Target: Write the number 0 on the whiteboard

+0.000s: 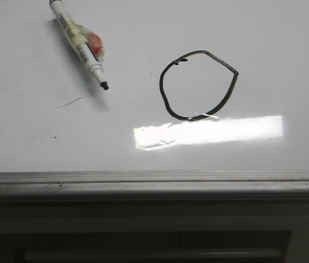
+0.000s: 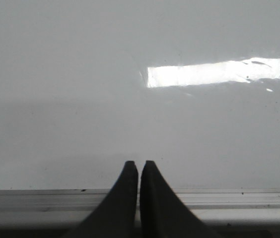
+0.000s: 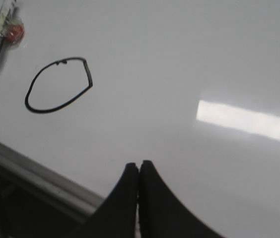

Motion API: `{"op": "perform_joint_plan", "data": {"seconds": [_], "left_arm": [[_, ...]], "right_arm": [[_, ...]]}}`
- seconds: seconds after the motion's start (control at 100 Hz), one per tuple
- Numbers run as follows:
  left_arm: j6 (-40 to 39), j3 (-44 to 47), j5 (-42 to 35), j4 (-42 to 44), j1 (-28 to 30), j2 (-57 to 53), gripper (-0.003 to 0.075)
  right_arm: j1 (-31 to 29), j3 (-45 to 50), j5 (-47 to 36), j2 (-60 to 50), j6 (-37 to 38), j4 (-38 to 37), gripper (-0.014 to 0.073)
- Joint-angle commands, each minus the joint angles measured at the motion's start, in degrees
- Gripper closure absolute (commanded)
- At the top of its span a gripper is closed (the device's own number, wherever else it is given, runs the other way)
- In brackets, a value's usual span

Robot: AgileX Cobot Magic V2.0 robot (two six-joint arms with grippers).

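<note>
left gripper [image 2: 139, 166]: two matte black fingers showing, each tapering from a wide base into a narrow rounded tip, inner edges straight, outer edges curving | right gripper [image 3: 139, 166]: showing the same matte black tapering pair | no cables, screws or markings showing

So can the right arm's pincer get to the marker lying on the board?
Probably yes. The marker lies alone on the whiteboard, beyond the number 0, with nothing on the board between it and the right pincer. That pincer is shut and would need to open first.
</note>
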Motion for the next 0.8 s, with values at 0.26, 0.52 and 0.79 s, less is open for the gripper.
{"op": "perform_joint_plan", "data": {"seconds": [0.26, 0.52, 0.79], "left_arm": [[-0.27, 1.83, -2.15, -0.63, 0.26, -1.61, 0.074], [-0.27, 1.83, -2.15, -0.63, 0.26, -1.61, 0.074], [-0.27, 1.83, -2.15, -0.63, 0.26, -1.61, 0.074]], "right_arm": [[-20.11, 13.7, -24.3, 0.63, -7.78, 16.2, 0.0652], [-28.72, 13.7, -16.48, -0.43, -26.75, 33.29, 0.0652], [-33.84, 13.7, -16.07, -0.86, -30.7, 34.79, 0.0652]]}}
